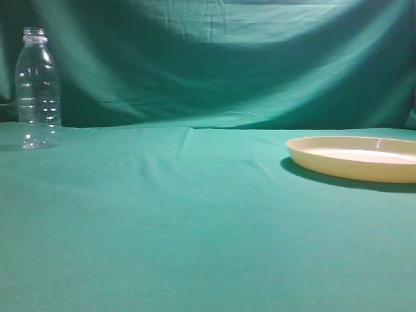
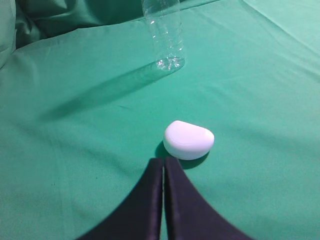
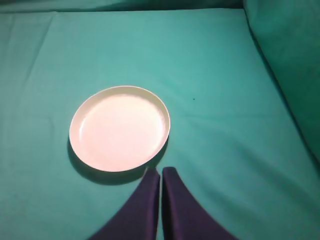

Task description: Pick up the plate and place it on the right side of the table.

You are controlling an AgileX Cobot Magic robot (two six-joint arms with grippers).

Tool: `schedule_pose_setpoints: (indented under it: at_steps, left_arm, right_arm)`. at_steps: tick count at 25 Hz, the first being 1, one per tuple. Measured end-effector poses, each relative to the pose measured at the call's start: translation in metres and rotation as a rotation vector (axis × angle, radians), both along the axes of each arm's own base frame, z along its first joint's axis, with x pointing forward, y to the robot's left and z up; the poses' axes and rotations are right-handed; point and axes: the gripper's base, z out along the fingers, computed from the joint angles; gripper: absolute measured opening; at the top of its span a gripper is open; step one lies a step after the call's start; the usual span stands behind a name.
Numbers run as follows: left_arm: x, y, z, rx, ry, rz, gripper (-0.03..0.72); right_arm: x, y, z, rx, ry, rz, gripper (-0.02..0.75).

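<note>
The pale cream-yellow plate (image 1: 356, 158) lies flat on the teal-green table (image 1: 195, 221) at the right edge of the exterior view. In the right wrist view the plate (image 3: 120, 127) lies just ahead and left of my right gripper (image 3: 161, 171), which is shut and empty, not touching it. My left gripper (image 2: 163, 161) is shut and empty above the cloth. Neither gripper shows in the exterior view.
A clear plastic bottle (image 1: 38, 90) stands upright at the far left; it also shows in the left wrist view (image 2: 164, 35). A small white rounded object (image 2: 188, 139) lies on the cloth just ahead of my left gripper. A green curtain (image 1: 214, 58) hangs behind.
</note>
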Motion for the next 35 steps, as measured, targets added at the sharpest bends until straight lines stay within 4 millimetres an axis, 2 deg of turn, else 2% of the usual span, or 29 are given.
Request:
schedule_pose_setpoints:
  at_steps: [1, 3, 8, 11, 16, 21, 26, 31, 35]
  left_arm:
    - [0.0, 0.0, 0.0, 0.0, 0.0, 0.0, 0.0]
    - [0.0, 0.0, 0.0, 0.0, 0.0, 0.0, 0.0]
    - [0.0, 0.0, 0.0, 0.0, 0.0, 0.0, 0.0]
    - [0.0, 0.0, 0.0, 0.0, 0.0, 0.0, 0.0]
    - [0.0, 0.0, 0.0, 0.0, 0.0, 0.0, 0.0]
    - [0.0, 0.0, 0.0, 0.0, 0.0, 0.0, 0.0]
    - [0.0, 0.0, 0.0, 0.0, 0.0, 0.0, 0.0]
    - [0.0, 0.0, 0.0, 0.0, 0.0, 0.0, 0.0]
    - [0.0, 0.0, 0.0, 0.0, 0.0, 0.0, 0.0]
  right_arm:
    - [-0.013, -0.001, -0.002, 0.004, -0.043, 0.0, 0.0]
    - [-0.026, -0.002, -0.003, 0.01, -0.077, 0.001, 0.0]
    - [-0.043, -0.004, -0.003, 0.009, -0.11, -0.001, 0.0]
    - [-0.041, -0.004, -0.004, 0.005, -0.126, 0.001, 0.0]
    - [-0.026, -0.003, -0.016, -0.053, -0.26, 0.037, 0.0]
    - [-0.024, -0.003, -0.055, -0.049, -0.385, 0.035, 0.0]
    - [-0.028, -0.003, -0.113, -0.04, -0.455, 0.031, 0.0]
    - [-0.023, -0.003, -0.164, -0.042, -0.384, 0.033, 0.0]
    - [-0.02, -0.002, -0.189, -0.021, -0.33, 0.023, 0.0]
